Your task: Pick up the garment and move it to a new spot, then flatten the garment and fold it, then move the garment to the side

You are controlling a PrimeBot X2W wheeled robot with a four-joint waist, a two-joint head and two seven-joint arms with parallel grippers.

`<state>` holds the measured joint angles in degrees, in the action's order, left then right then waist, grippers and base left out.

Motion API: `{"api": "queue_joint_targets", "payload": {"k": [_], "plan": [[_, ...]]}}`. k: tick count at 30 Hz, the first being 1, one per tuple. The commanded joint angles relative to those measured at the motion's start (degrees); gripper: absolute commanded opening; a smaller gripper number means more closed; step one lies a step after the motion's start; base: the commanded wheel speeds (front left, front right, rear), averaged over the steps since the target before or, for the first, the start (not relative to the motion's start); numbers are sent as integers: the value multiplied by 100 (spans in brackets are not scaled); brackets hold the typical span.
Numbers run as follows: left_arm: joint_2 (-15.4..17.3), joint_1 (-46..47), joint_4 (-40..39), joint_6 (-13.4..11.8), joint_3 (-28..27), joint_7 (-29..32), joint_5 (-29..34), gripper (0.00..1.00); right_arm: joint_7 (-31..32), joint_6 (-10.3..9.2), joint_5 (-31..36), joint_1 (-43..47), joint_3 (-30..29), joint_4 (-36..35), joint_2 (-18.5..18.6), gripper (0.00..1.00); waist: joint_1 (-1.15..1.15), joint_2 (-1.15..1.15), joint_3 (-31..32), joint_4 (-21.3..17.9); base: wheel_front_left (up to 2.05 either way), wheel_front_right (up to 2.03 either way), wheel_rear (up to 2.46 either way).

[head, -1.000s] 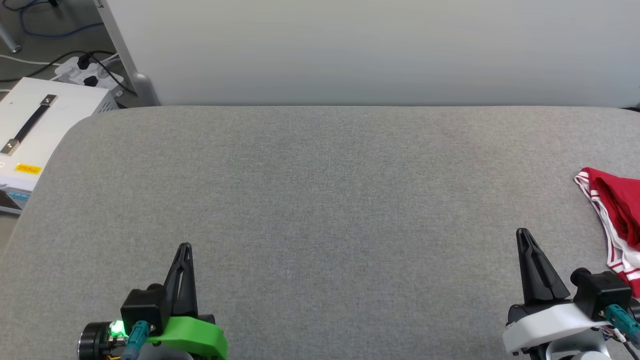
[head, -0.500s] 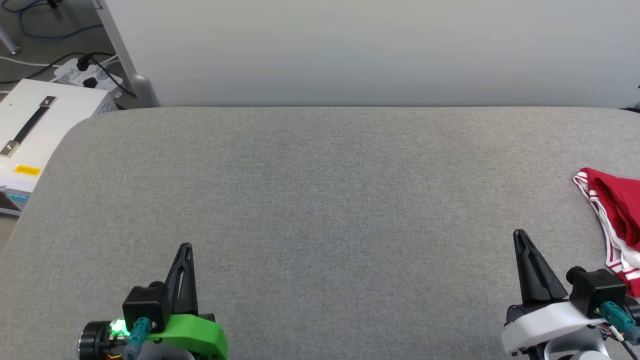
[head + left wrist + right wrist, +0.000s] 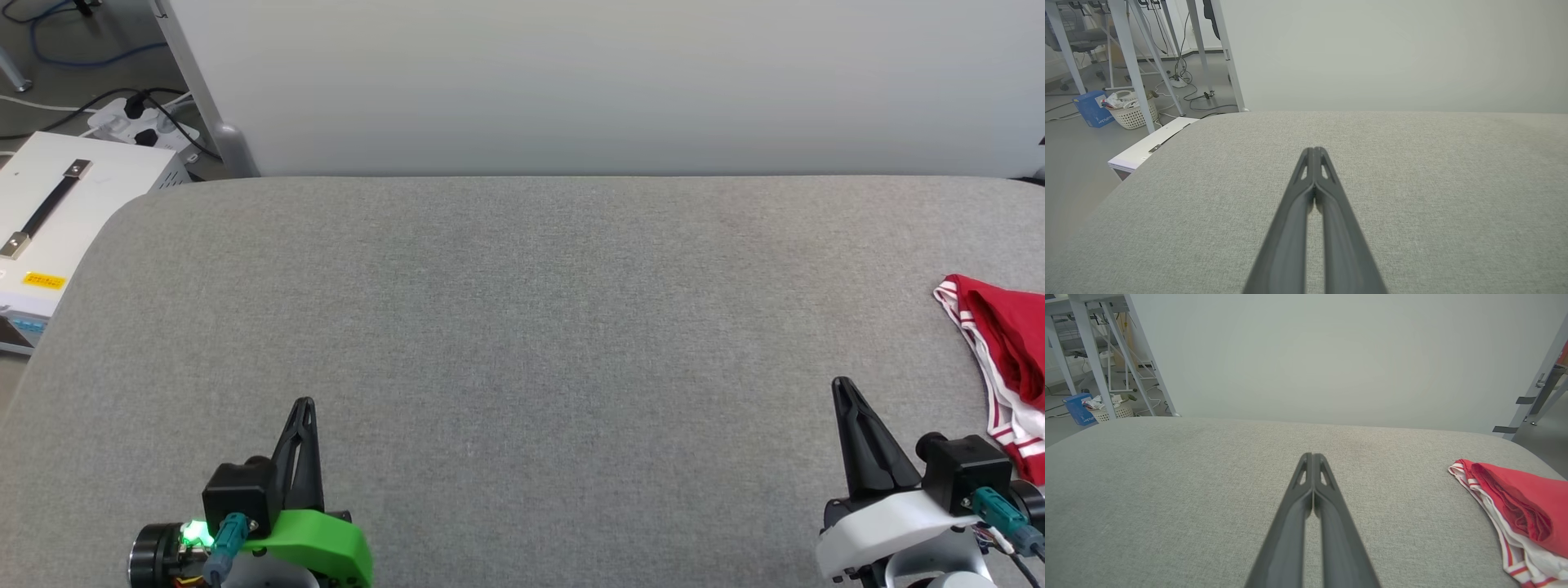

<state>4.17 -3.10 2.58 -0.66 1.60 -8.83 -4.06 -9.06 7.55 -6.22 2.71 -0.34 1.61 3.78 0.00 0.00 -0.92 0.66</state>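
Observation:
The garment [image 3: 1008, 351], red with white and red-striped trim, lies folded at the right edge of the grey padded table [image 3: 522, 327]; the right wrist view has the garment [image 3: 1519, 506] at its right side. My right gripper [image 3: 839, 388] hovers low near the front right, shut and holding nothing, a short way left of the garment. Its closed tips [image 3: 1312, 456] point across bare cloth. My left gripper [image 3: 304, 404] sits at the front left, shut and holding nothing, its tips [image 3: 1314, 150] together over the table.
A pale wall panel [image 3: 604, 82] stands along the table's far edge. Off the left edge sit a white box with a strap handle [image 3: 57, 204], a power strip with cables [image 3: 139, 118], and farther off a laundry basket [image 3: 1131, 112] among metal frame legs.
The right gripper has drifted slightly left and down in the head view. The garment and the left gripper have stayed put.

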Motion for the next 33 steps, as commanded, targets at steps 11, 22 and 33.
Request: {"api": "queue_joint_targets", "payload": {"k": [11, 22, 33], "plan": [[-33, 139, -66, 33, -39, 142, 117, 0, 150, -3, 123, -124, 9, -60, -28, 0, 0, 0, 14, -10, 0, 0, 0], [-50, 168, -98, 39, -59, 267, 165, 0, 278, -4, 207, -149, 13, -77, -39, 0, 0, 0, 27, -19, 0, 0, 0], [-66, 197, -131, 45, -80, 395, 215, 0, 408, -4, 293, -174, 17, -95, -50, 0, 0, 0, 41, -29, 0, 0, 0]]}}
